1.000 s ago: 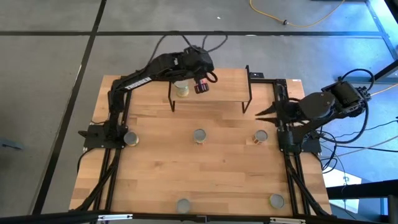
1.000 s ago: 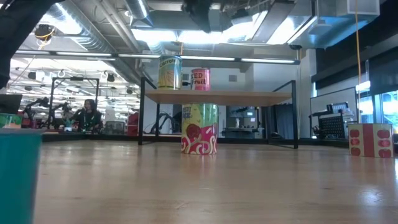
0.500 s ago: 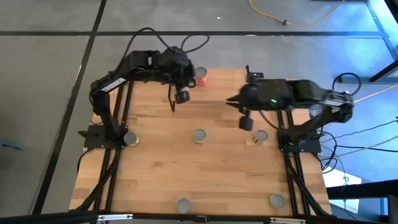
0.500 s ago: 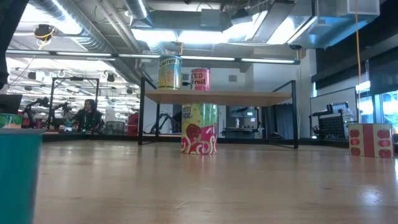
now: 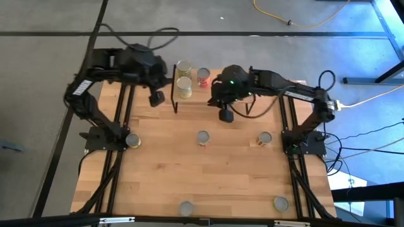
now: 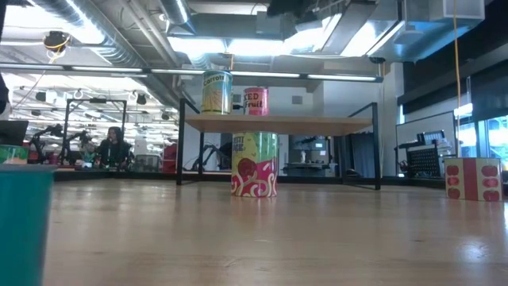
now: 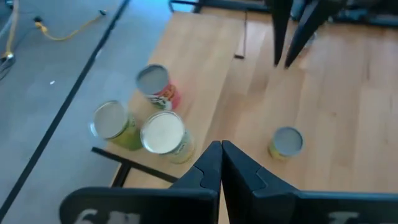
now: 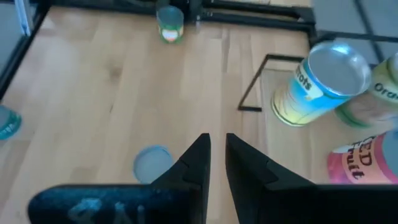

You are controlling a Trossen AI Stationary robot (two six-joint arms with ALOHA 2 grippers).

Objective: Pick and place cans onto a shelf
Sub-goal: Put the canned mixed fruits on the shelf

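High view shows three cans [image 5: 184, 68] grouped at the left end of the shelf [image 5: 252, 94], five still on the table [image 5: 158, 183]; left gripper [image 5: 156, 98] shut and empty, right gripper [image 5: 225, 115] narrow and empty, apparently repositioning over the shelf front.

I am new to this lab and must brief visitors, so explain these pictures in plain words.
This is a robot with two dark arms at a wooden table. Each arm ends in a two-finger gripper. One picture looks straight down from above. One looks level across the table top. The other two come from cameras on the arms' wrists. Three cans stand on the shelf, a small rack at the table's far edge. Five more cans stand spread over the table. The left gripper is shut, beside the shelf's left end. The right gripper is slightly open, above the shelf's front edge. Neither holds anything.
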